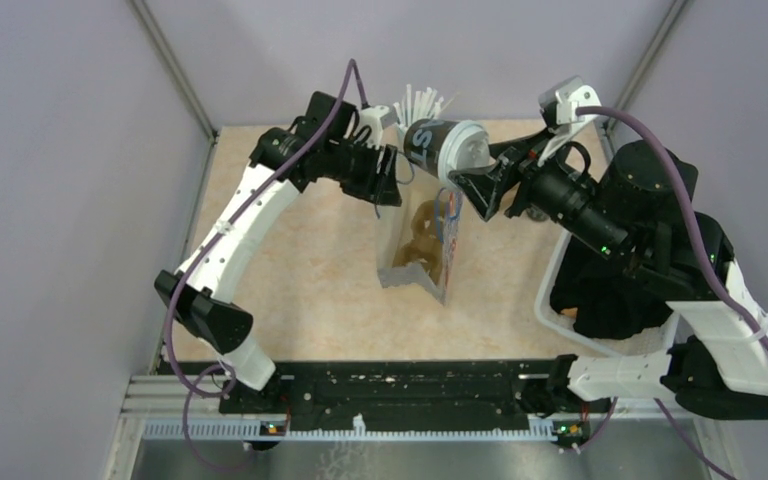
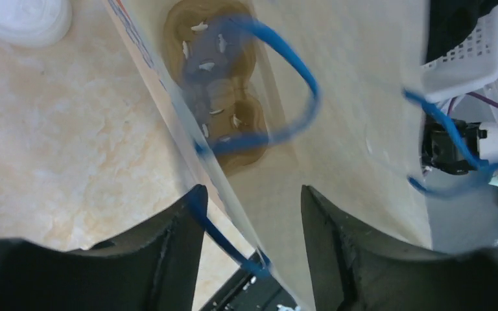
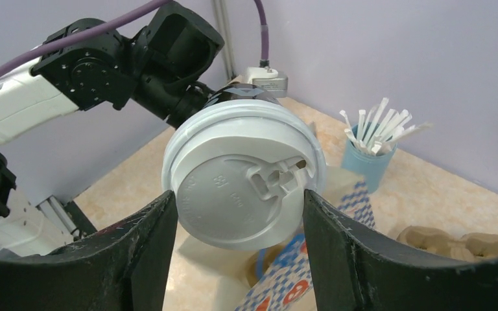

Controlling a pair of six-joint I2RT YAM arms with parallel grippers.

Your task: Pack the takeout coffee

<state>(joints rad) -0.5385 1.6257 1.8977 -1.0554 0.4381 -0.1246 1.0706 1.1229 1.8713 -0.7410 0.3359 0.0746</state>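
From above, the right claw [image 1: 470, 162] is clamped on the cup [image 1: 425, 142] at its lidded end, holding it in the air just off the 12 o'clock edge of the bag [image 1: 415, 250], which stands mid-bench [image 1: 310, 290]. The cup lies on its side. Its long axis runs roughly 9 to 3, base toward 9 and lid [image 1: 472, 150] toward 3, with the straws [image 1: 422, 100] behind it at 12. The left claw [image 1: 385, 180] sits at the bag's 10 o'clock corner. The left wrist view shows the left claw [image 2: 251, 194] with its fingers apart. The bag [image 2: 356, 97] rim and a blue handle [image 2: 298, 71] pass between them unpinched, and a cardboard carrier [image 2: 224, 84] lies at the bottom. In the right wrist view the lid [image 3: 240, 188] faces the camera between the fingers of the right claw [image 3: 240, 201], sip hole toward 2 o'clock, and a sliver of dark cup [image 3: 246, 94] points away toward the left arm. It is probably light, thin-walled and easy to dent. Whether it is full cannot be told. The lid-stiffened rim looks the safest place to hold it, since a squeeze mid-wall could buckle it or pop the lid. On its side it might leak from the sip hole, so it likely needs turning base-down before it goes in.
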